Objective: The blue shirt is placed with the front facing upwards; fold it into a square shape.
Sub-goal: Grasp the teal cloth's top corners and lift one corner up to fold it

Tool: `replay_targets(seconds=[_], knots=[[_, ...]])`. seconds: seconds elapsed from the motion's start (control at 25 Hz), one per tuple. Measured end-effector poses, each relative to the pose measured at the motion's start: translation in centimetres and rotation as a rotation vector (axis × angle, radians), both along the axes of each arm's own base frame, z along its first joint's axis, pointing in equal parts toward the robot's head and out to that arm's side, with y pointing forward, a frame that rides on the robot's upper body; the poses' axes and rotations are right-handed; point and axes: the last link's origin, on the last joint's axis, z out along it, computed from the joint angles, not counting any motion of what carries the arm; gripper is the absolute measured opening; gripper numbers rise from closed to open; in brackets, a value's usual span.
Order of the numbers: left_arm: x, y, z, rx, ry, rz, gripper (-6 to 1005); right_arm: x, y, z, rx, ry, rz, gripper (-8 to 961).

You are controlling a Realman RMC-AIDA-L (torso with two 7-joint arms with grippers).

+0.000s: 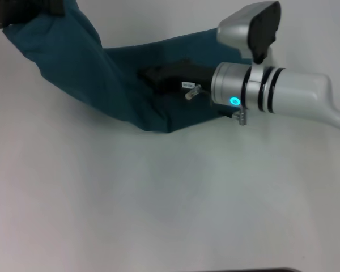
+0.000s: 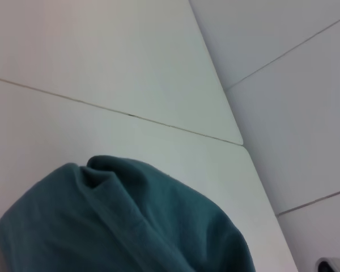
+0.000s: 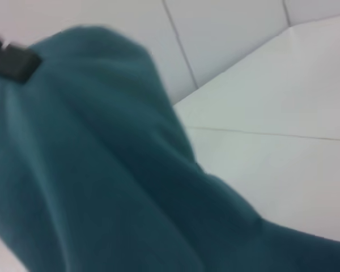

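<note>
- Right now, from the head view, I have the blue shirt (image 1: 119,85) lying at the far side of the white surface (image 1: 158,204), bunched instead of flat, with one end lifted up toward the top left corner where the left gripper (image 1: 22,11) shows only as a dark shape at the frame edge. My right gripper (image 1: 158,76) reaches in from the right, its dark fingers low over the cloth near the middle. Whether they are pinching fabric or just resting on it I cannot tell (the fingertips merge with the dark cloth).
- Left wrist view: a rounded bundle of teal cloth fills the lower part, with the pale surface and its seams beyond it. None of that arm's own fingers show, so I cannot tell their state, though the lifted cloth suggests a hold.
- Right wrist view: the shirt drapes close across the frame, with a small black patch near one corner that is the left gripper's fingertip. None of the right arm's own fingers show here either.
- My judgement: I am mid-fold, carrying one side across. Next, both arms need to bring the raised part over evenly and lay it down with the edges aligned.
</note>
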Motion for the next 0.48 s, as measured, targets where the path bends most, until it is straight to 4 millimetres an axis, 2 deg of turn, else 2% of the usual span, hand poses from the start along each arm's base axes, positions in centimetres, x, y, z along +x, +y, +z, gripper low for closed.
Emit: replay_targets(seconds=[0.48], knots=[[0.6, -0.3, 0.1, -0.004, -0.033, -0.029, 78, -1.3, 0.1, -2.2, 0.005, -0.165, 0.072, 5]])
